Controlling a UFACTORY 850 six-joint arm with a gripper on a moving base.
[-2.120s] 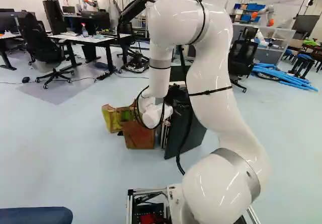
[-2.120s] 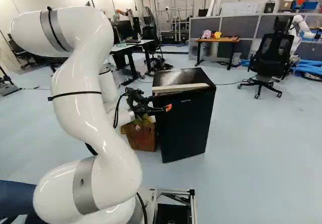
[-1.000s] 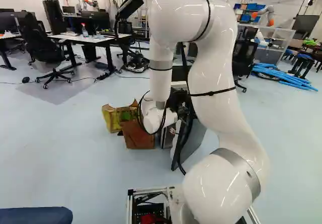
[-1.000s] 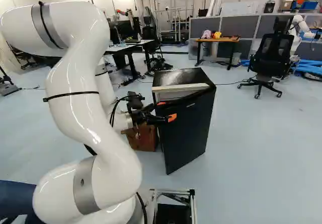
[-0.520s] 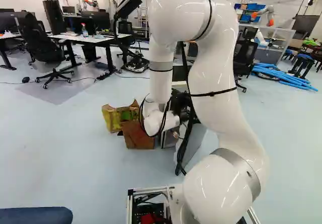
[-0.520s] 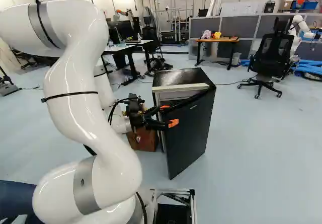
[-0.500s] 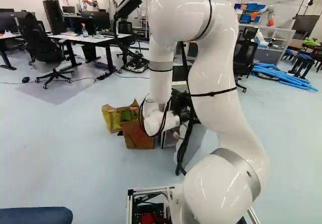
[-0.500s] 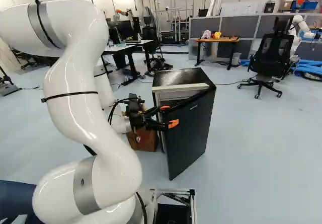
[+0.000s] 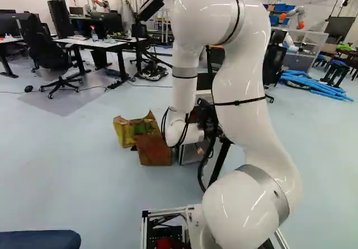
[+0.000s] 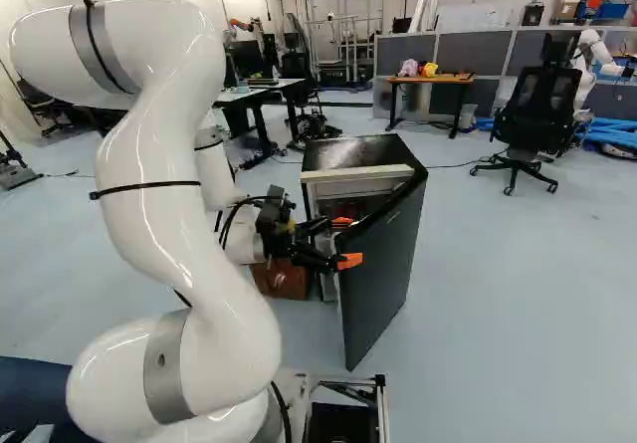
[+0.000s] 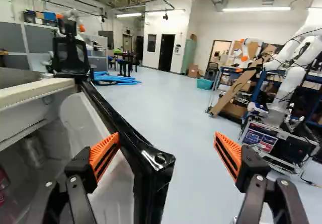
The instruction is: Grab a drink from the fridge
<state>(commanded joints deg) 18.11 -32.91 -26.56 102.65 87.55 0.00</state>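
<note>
My gripper (image 10: 347, 241) stands wide open. The ajar fridge door (image 11: 153, 176) extends between my fingers; its outer face bears a small badge (image 10: 393, 217).

no legible text, labels, brands, numbers, signs

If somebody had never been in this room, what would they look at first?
Probably the big, curvy white robot arm, filling the left side of the right base view. Next comes the boxy black fridge ahead of it, its shiny black door partly open. Then the bright orange pads of the open black gripper, with one finger on each side of the door's edge.
</note>
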